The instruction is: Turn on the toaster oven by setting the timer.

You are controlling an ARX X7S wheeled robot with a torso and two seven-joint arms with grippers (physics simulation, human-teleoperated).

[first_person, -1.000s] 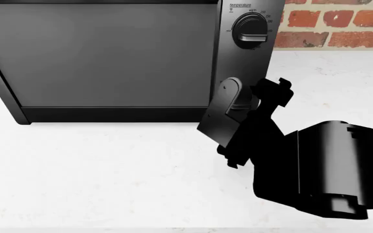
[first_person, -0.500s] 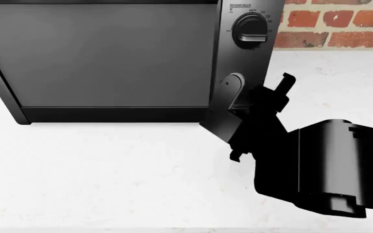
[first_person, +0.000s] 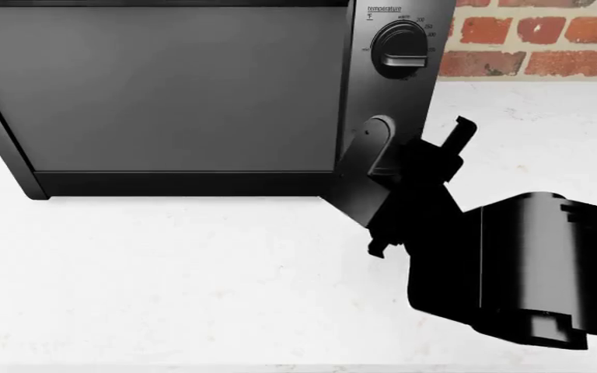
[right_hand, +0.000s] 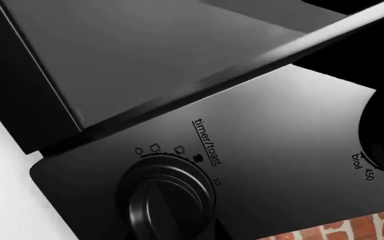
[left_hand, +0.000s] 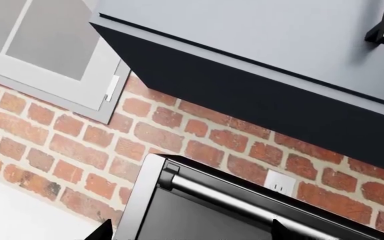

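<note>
Right gripper [first_person: 407, 159] sits at the lower end of the toaster oven [first_person: 174, 93] control panel, fingers either side of where the timer [right_hand: 168, 200] should be. In the head view one finger [first_person: 366, 151] lies flat against the panel face and the other pokes out past the panel's right edge. Jaws look narrow, seemingly around the knob, but the knob is hidden behind the fingers there, so actual contact: cannot tell. The right wrist view shows the timer up close: round black knob with raised bar, under the "timer/toast" label, tick marks around its upper edge. Dark fingertips visible at the bottom edge of that view.

Temperature knob [first_person: 400, 48] sits higher on the same panel, well apart from the gripper, untouched.

Left gripper's two fingertips show, apart, at the bottom edge of the left wrist view; that camera otherwise sees the brick wall [left_hand: 78, 150], a cabinet underside and the oven's top edge.

Step in hand, judging: grasp and rotate the timer off its zero mark. To do it well: seat the pads squarely across the raised bar, squeeze firmly before twisting, rotate about the knob's own axis with wrist roll only, don't push into the panel or the oven may slide on the white counter [first_person: 174, 280].
</note>
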